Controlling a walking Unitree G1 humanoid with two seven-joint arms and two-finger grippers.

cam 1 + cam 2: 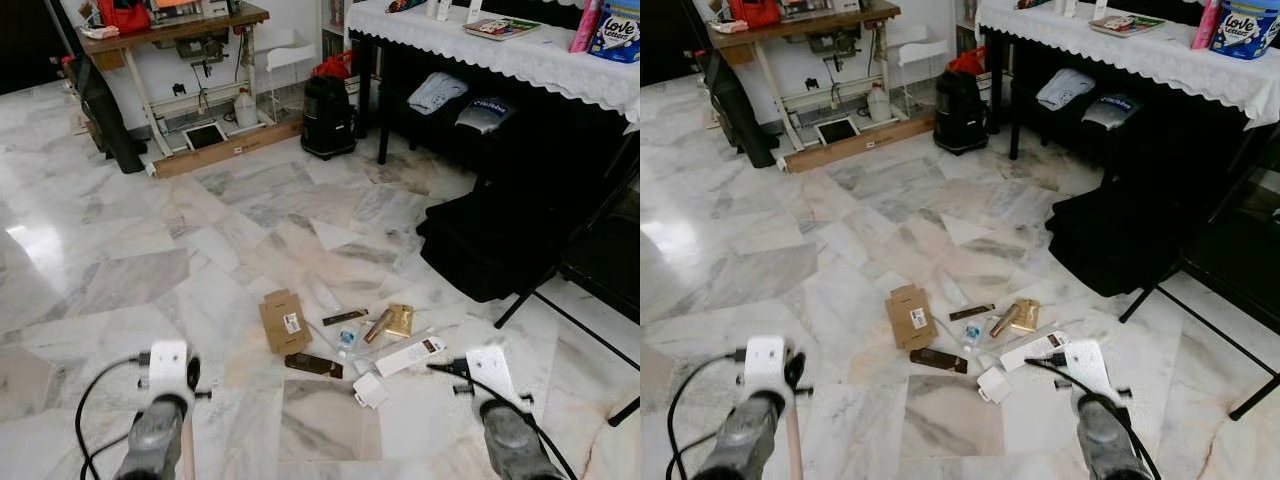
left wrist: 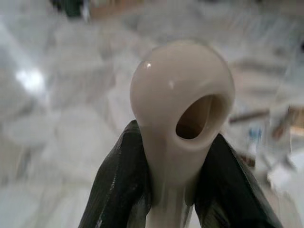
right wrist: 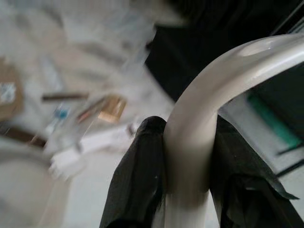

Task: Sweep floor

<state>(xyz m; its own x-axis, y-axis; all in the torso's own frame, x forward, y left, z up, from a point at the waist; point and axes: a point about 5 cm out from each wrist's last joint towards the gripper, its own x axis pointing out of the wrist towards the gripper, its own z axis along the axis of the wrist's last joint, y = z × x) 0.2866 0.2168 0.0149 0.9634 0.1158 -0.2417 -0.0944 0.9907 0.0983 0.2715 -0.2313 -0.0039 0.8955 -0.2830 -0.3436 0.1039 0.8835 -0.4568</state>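
Left eye view: the marble floor (image 1: 130, 240) spreads pale and glossy, with wide open tile across the left and middle of the frame. Litter sits low centre: a cardboard box (image 1: 283, 321), a dark strip (image 1: 345, 317), a gold packet (image 1: 400, 320), a brown wrapper (image 1: 313, 365), a long white carton (image 1: 410, 356) and a small white box (image 1: 369, 390). A black bag (image 1: 485, 250) and a folding chair (image 1: 600, 270) crowd the right edge. A lace-covered table (image 1: 520, 55) runs along the upper right, a black vacuum (image 1: 328, 115) stands at upper centre, and a sewing table (image 1: 180, 40) stands at upper left. Both silver arms rise from the bottom edge.

Left wrist view: the left gripper (image 2: 175, 190) has its black fingers (image 2: 118, 185) pinching a cream broom handle (image 2: 183, 104) just below its rounded, holed tip, over blurred floor.

Right wrist view: the right gripper (image 3: 187, 185) clamps its fingers (image 3: 137, 175) on a curved cream dustpan handle (image 3: 199, 118), with the litter blurred at the left of the frame.
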